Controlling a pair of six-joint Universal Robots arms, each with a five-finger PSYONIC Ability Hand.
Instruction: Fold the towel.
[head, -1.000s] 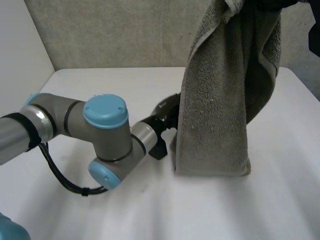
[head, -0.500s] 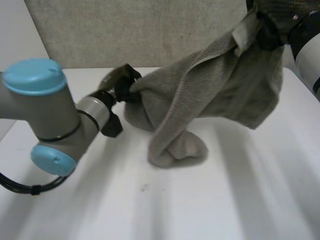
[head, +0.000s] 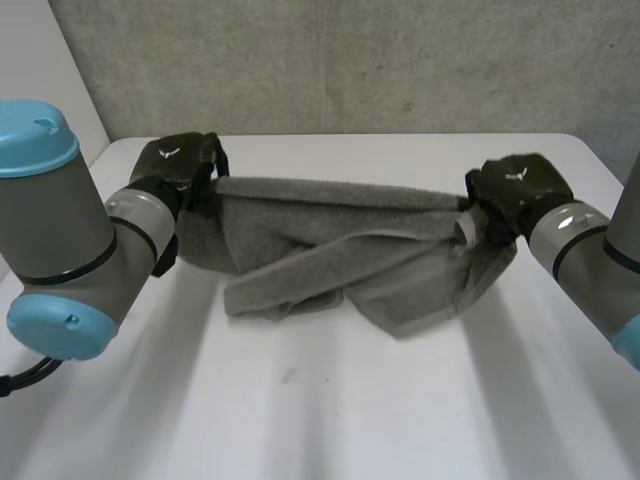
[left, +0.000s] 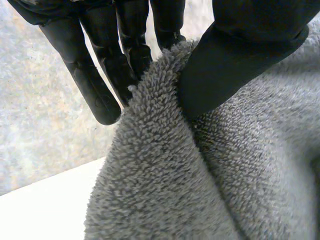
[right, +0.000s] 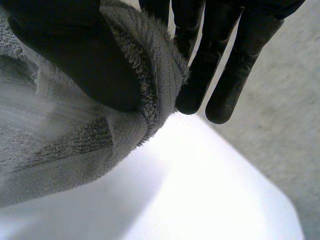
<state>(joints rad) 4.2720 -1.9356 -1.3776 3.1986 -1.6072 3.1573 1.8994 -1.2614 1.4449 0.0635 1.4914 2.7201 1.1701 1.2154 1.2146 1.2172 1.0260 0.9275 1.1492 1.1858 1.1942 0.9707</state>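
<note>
A grey towel (head: 340, 235) hangs stretched between my two hands above the white table (head: 330, 410), sagging in twisted folds in the middle. My left hand (head: 178, 165) pinches the towel's left end. In the left wrist view its thumb (left: 240, 55) presses the towel's (left: 200, 170) edge against the fingers (left: 95, 75). My right hand (head: 515, 190) holds the towel's right end. In the right wrist view its thumb (right: 75, 55) clamps the towel's (right: 65, 140) hemmed edge against the fingers (right: 220, 65).
A grey concrete wall (head: 330, 65) stands behind the table's far edge. The table's front half lies bare below the hanging towel. My left arm (head: 60, 240) reaches in along the table's left side, and my right arm (head: 600, 260) comes in from the right.
The towel hung upright from my right hand; my left hand took its lower end. Both hands moved apart, the right one down and the left one slightly up, so the towel now spans sideways between them.
</note>
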